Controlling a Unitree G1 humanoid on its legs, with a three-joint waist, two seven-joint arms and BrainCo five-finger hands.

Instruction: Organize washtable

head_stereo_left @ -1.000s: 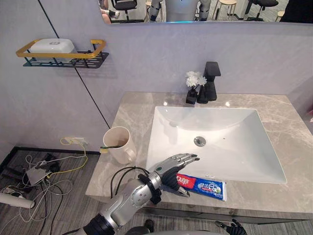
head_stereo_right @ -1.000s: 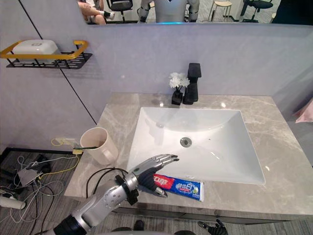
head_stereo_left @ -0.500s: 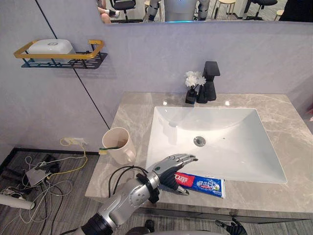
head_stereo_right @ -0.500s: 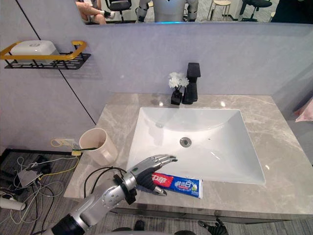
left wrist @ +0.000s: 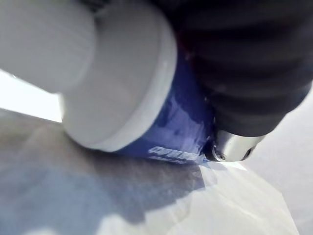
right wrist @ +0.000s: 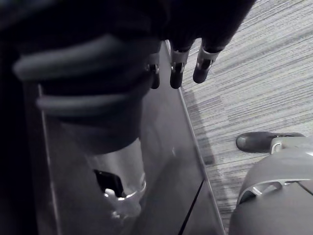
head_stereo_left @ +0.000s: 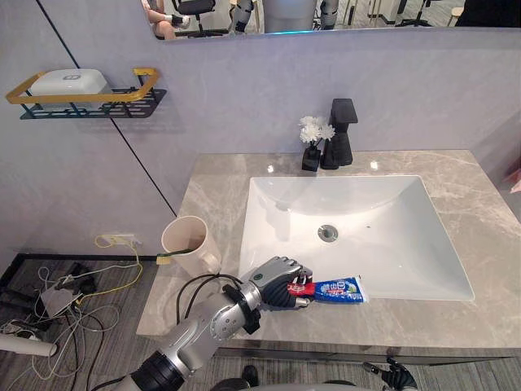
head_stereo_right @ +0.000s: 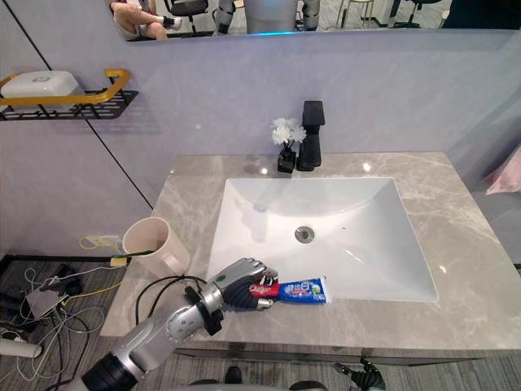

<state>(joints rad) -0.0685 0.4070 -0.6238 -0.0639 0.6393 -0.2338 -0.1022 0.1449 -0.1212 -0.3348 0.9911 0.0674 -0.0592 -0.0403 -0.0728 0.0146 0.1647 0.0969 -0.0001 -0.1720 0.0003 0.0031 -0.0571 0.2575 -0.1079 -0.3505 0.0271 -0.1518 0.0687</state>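
Wall shelf (head_stereo_left: 122,102) far left w/ white soap box (head_stereo_left: 69,81) on it, judged already in place. Cup (head_stereo_left: 189,243) was stood at left edge of tabletop (head_stereo_left: 480,314), toothbrush (head_stereo_left: 167,259) leaned in it, one end over the rim.

Left hand (head_stereo_left: 277,285) was set on the front strip, fingers curled round the red end of toothpaste tube (head_stereo_left: 338,289). Grip was backed up by left wrist view: blue tube body tight against the hand. Tube lay along the front strip, just fwd of sink (head_stereo_left: 358,236) rim. Lifted or resting couldn't be told.

Progress est. early-mid: tube grasped, not yet put away. Cup assumed as dest.

Path to cup was judged short, nothing between. Cup sat near the edge, so a knock-off risk was noted. Faucet (head_stereo_left: 342,134) and flower vase (head_stereo_left: 313,138) at back, side by side, no obstruction.

Right hand (right wrist: 181,68) was hung low near floor, fingers relaxed, nothing held.
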